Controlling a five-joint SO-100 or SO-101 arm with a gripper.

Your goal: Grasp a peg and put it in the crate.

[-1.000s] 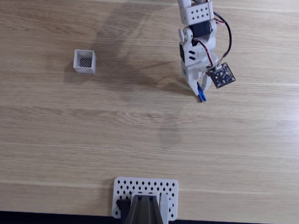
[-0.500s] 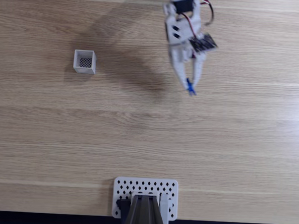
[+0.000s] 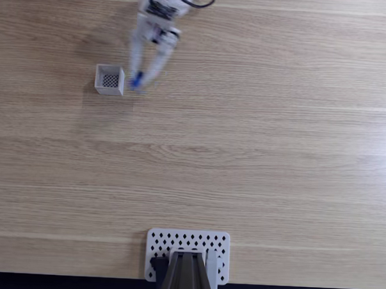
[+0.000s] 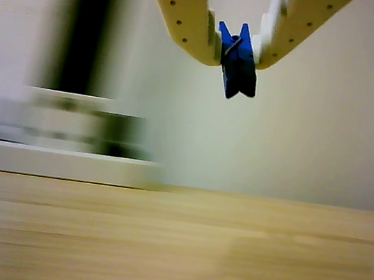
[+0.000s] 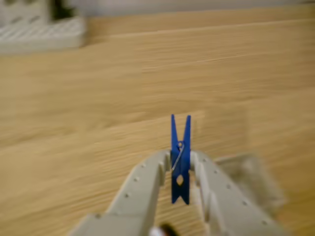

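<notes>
In the wrist view the gripper [image 5: 180,169] is clenched on the blue peg [image 5: 180,157], its long axis running out past the fingertips, clear of the tabletop [image 4: 171,243]. The fixed view puts the crate [image 3: 109,79] just left of the peg, nearly under it.

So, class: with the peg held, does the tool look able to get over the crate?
Probably yes: the tool, shut on the peg, hangs just beside the crate, nothing between them.
</notes>
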